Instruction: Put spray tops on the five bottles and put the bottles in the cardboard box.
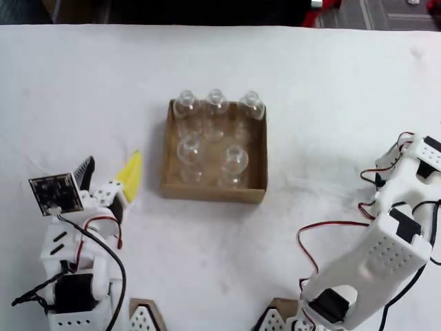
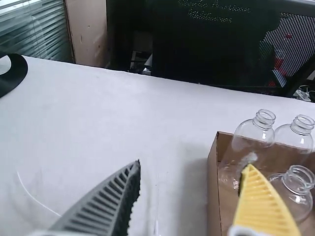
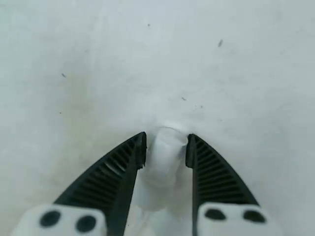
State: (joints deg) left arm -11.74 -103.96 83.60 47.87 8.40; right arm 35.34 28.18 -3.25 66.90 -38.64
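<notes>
Five clear bottles without tops stand in the cardboard box (image 1: 210,192) at the table's middle: three in the back row (image 1: 216,103), two in front (image 1: 234,160). My left gripper (image 1: 112,162) hovers open just left of the box, one finger grey, the other yellow. In the left wrist view the box wall (image 2: 214,187) and bottle necks (image 2: 266,118) lie beyond the yellow finger (image 2: 258,201). The right arm (image 1: 372,269) bends over the table's near right part, hiding its gripper. In the right wrist view my right gripper (image 3: 165,145) has its black fingers closed against a small white spray top (image 3: 162,162) on the cloth.
A white cloth (image 1: 310,103) covers the table. Red and black cables (image 1: 324,227) trail by the right arm. Two arm bases (image 1: 141,318) sit at the front edge. A black curved object (image 2: 12,73) lies on the table's far side, with dark furniture (image 2: 211,44) behind.
</notes>
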